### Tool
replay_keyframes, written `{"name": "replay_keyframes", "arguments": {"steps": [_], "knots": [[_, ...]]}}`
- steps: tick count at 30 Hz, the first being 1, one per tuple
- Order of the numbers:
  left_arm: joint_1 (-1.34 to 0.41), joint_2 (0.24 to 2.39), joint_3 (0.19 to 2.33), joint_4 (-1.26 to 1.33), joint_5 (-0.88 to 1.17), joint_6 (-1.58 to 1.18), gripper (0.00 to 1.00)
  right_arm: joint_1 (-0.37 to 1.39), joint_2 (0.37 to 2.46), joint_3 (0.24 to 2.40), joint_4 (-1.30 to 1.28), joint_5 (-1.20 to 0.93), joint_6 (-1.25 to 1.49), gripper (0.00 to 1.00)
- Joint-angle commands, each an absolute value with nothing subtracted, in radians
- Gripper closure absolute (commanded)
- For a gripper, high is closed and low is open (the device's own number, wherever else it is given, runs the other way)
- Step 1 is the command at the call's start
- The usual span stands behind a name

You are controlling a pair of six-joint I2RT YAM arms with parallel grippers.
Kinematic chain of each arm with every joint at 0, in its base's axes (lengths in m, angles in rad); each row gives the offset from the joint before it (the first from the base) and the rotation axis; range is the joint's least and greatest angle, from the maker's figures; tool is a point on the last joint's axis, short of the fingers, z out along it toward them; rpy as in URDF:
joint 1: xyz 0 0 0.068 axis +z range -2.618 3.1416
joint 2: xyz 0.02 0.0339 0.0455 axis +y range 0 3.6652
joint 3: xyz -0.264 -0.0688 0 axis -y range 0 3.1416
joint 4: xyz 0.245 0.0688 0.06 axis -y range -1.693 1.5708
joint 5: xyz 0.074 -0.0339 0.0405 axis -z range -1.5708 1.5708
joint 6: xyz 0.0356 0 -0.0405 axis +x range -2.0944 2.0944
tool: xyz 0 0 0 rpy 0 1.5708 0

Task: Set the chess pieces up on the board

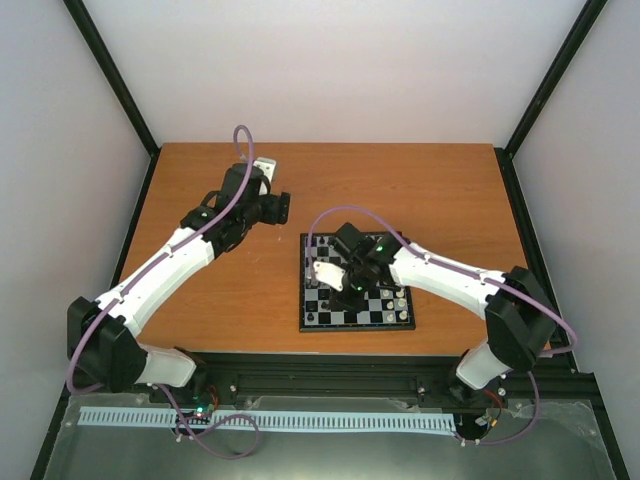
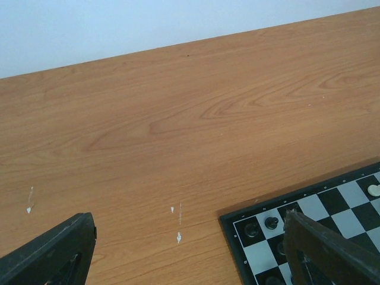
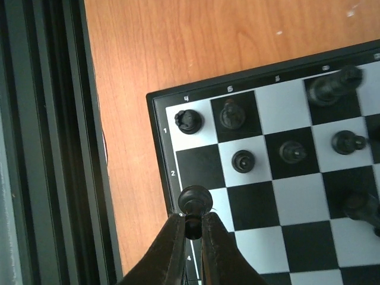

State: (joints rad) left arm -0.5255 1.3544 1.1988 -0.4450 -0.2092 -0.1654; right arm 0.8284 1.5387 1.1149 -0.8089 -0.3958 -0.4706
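The board (image 1: 308,322) lies right of the table's middle, with black chess pieces (image 1: 372,296) standing on it. My right gripper (image 1: 336,288) hangs over the board's left half. In the right wrist view it (image 3: 192,228) is shut on a black pawn (image 3: 195,202) just above the board's border (image 3: 155,119). Several black pieces, such as one on a corner square (image 3: 189,121), stand nearby. My left gripper (image 1: 279,207) is open and empty over bare table beyond the board's far left corner. The left wrist view shows its fingers (image 2: 323,243) wide apart, the board's corner (image 2: 228,221), a black piece (image 2: 271,222) and a cream piece (image 2: 374,190).
The orange wooden table (image 1: 220,300) is bounded by black frame posts and white walls. A black rail (image 3: 53,148) runs along the table's near edge, close to the board. Small white marks (image 2: 178,237) dot the wood under my left gripper.
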Motion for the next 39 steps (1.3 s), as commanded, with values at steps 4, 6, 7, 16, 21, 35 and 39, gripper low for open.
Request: {"name": "replay_keyframes", "arguments": {"steps": [4, 6, 7, 16, 21, 35, 39], "knots": [[-0.502, 1.307, 1.200, -0.424, -0.191, -0.183, 0.11, 0.922, 1.632, 1.101, -0.757, -0.264, -0.504, 0.95], [-0.502, 1.303, 1.198, -0.425, -0.193, -0.181, 0.11, 0.937, 1.653, 1.104, -0.751, -0.255, -0.507, 0.95], [-0.502, 1.301, 1.198, -0.427, -0.196, -0.180, 0.11, 0.943, 1.662, 1.108, -0.749, -0.252, -0.507, 0.95], [-0.502, 1.295, 1.197, -0.429, -0.195, -0.175, 0.11, 0.954, 1.717, 1.142, -0.745, -0.221, -0.497, 0.95], [-0.502, 1.294, 1.197, -0.429, -0.192, -0.173, 0.11, 0.958, 1.735, 1.152, -0.750, -0.228, -0.499, 0.95], [-0.502, 1.302, 1.196, -0.431, -0.183, -0.172, 0.11, 0.973, 1.756, 1.157, -0.756, -0.223, -0.498, 0.91], [-0.502, 1.304, 1.197, -0.430, -0.176, -0.172, 0.11, 0.973, 1.754, 1.156, -0.752, -0.214, -0.494, 0.88]]}}
